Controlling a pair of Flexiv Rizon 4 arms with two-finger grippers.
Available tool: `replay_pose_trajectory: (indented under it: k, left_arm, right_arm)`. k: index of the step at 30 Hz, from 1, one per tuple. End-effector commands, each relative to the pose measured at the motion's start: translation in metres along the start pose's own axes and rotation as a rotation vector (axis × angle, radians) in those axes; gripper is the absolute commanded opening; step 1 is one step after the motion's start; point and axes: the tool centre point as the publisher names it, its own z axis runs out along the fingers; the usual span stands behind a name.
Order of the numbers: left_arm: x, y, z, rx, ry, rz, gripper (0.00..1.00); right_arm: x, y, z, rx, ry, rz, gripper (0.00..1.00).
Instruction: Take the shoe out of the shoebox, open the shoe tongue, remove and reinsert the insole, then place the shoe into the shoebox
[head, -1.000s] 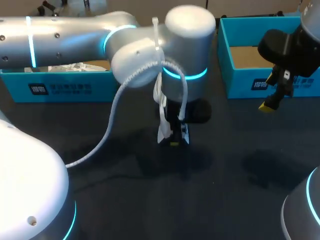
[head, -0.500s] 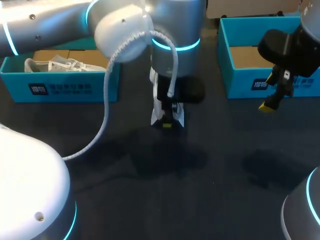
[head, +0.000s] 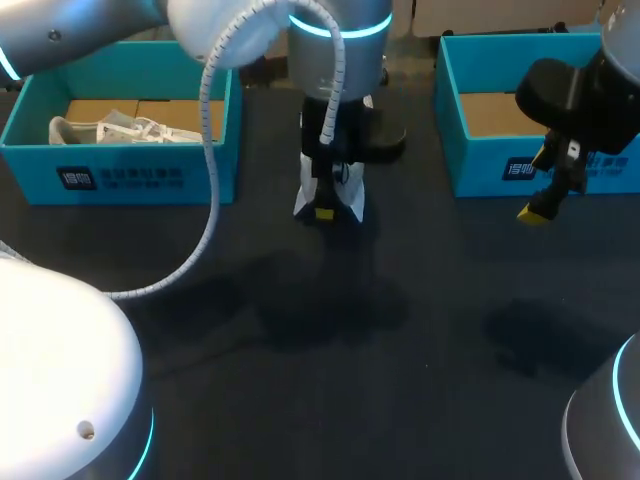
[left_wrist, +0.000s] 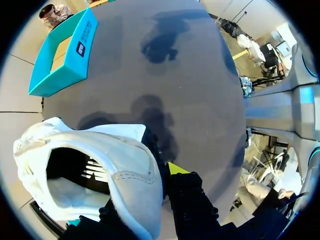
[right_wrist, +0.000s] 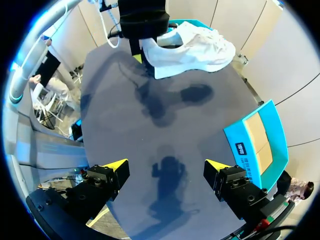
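Head view gave us the dark matte table (head: 420, 390) with two teal cardboard boxes on it. The left shoebox (head: 130, 180) held a second white shoe (head: 110, 128) on its brown floor, and the right shoebox (head: 500, 170) showed only bare brown board. Between them the left gripper (head: 324, 208) hung straight down from its smooth silver arm. It was clamped on the white shoe (head: 352, 205), of which only two pale flaps showed either side of the black fingers. The right gripper (head: 545, 205) hovered in front of the right shoebox with two yellow tips showing. Left wrist view brought us close to the shoe (left_wrist: 115, 155): soft stitched white upper, padded rounded collar, and a dark opening into the inside that no other view gave. The left gripper (left_wrist: 167, 175) pinched that collar, one yellow tip outside it and the other finger hidden by the shoe. Right wrist view alone showed the whole shoe (right_wrist: 192, 47) from the side. It had a chunky white sole and hung clear above its shadow on the table, with the left gripper (right_wrist: 140, 47) holding it at the heel. The right gripper (right_wrist: 164, 170) had its fingers spread wide and held nothing, with the right shoebox (right_wrist: 250, 150) just beside it.
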Motion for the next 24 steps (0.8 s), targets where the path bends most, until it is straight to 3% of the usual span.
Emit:
replay_pose_trajectory:
  k: [1,14,19,24]
  left_arm:
    - [0.002,0.006,-0.002,0.011,-0.006,0.002,0.00]
    - [-0.004,0.006,-0.007,0.000,-0.054,0.015,0.00]
    - [-0.018,0.015,-0.005,-0.012,-0.068,-0.015,0.00]
    - [-0.040,0.037,-0.012,0.003,-0.060,-0.018,0.00]
  right_arm:
    - [-0.001,0.002,0.001,0.004,0.002,0.001,1.00]
    - [-0.001,0.002,0.001,0.004,0.002,0.001,1.00]
    - [-0.001,0.002,0.001,0.004,0.002,0.001,1.00]
    - [-0.001,0.002,0.001,0.004,0.002,0.001,1.00]
